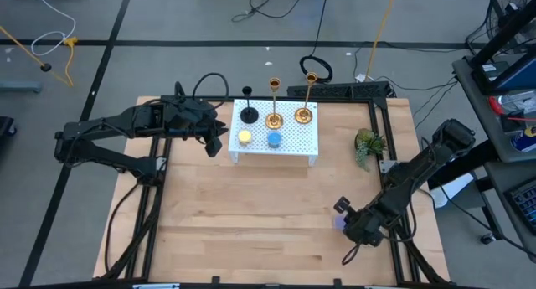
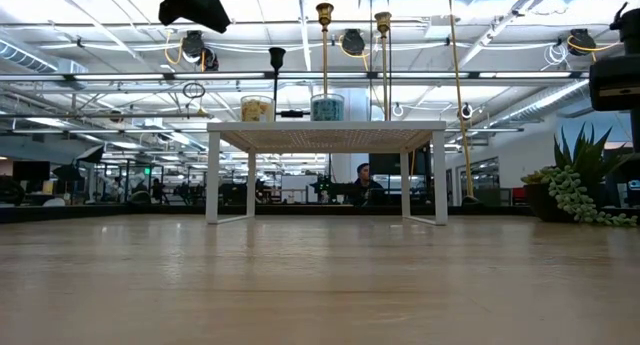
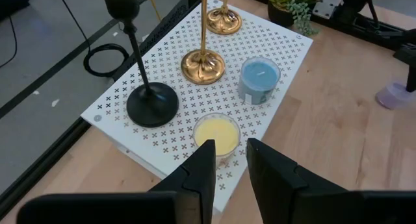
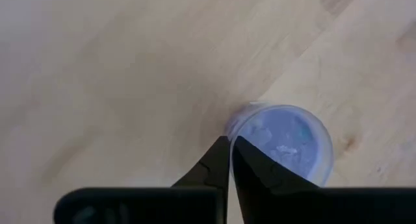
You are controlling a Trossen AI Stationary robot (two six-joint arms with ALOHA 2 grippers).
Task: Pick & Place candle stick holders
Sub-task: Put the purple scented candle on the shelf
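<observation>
Two brass candle stick holders [image 1: 274, 119] [image 1: 304, 115], a shorter black one [image 1: 249, 115], a yellow piece [image 1: 244, 137] and a blue piece [image 1: 274, 139] stand on the white perforated stand [image 1: 295, 143]. My left gripper [image 3: 231, 152] is open and hovers at the stand's left end, just short of the yellow piece [image 3: 216, 133]. My right gripper [image 1: 343, 219] is near the table's right front, shut on the lavender piece [image 1: 339, 207]. My right gripper pinches the lavender piece's glass rim [image 4: 235, 123] between its two fingers, on the side nearest the gripper. One finger seems inside the glass and one outside. The fingers come from above, slanting down. The piece stays upright; it seems to stand on the table [image 3: 392, 95].
A small green plant [image 1: 367, 145] stands at the table's right, beyond the stand. A black frame [image 1: 381, 113] runs along the table's edges. Bare wood [image 1: 251, 214] lies between the stand and the near edge. A person shows in the room behind [image 2: 362, 175].
</observation>
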